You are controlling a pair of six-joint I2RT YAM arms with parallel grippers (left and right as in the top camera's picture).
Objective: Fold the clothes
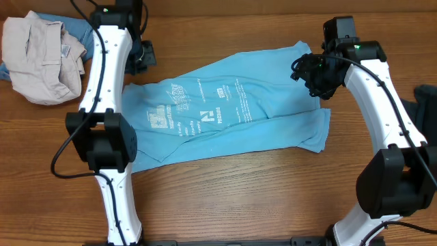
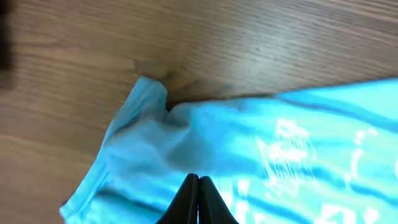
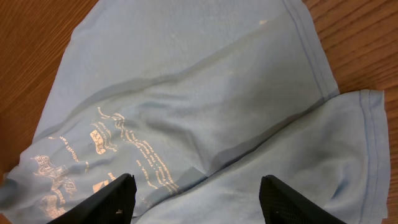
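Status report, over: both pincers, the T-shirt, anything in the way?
Left pincer shut and empty above T-shirt corner. Right pincer open, over the other end. T-shirt flat, one edge folded over. Beige garment lies apart.

- A crumpled beige garment [image 1: 41, 58] lies at the far left of the wooden table [image 1: 259, 184].
- A denim-blue garment [image 1: 78, 27] shows from beneath it.
- A dark garment [image 1: 429, 102] sits at the right edge.

You see the whole desk [image 1: 225, 198] from straight overhead. Your left wrist view looks down from close above the far-left corner of the shirt [image 2: 249, 143], your right from close above its right end; all three views share it.
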